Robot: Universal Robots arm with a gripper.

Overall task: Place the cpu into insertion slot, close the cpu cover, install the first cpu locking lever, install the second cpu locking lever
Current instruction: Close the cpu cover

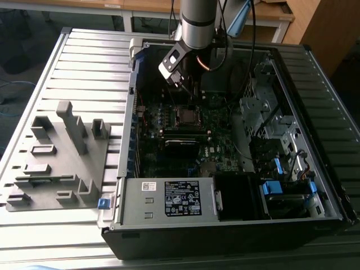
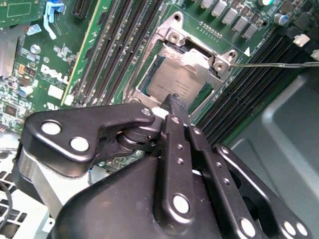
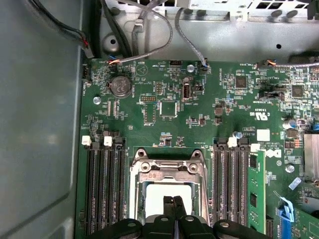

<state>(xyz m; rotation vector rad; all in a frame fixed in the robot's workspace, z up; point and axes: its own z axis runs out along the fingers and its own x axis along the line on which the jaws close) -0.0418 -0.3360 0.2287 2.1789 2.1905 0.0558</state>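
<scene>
Broadly, on the slatted desk the open computer case holds the green board, with long memory slots flanking the insertion slot on both sides. The pincer, fingers shut together and holding nothing, hangs over the slot. The cpu lies seated directly under its tips, touching or nearly so. The cpu cover seems lowered around it, while a thin locking lever juts free sideways

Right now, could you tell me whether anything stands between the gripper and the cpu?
Nothing visible does: the gripper's closed tips sit right at the cpu's bare metal top, framed by the cpu cover's window.
</scene>
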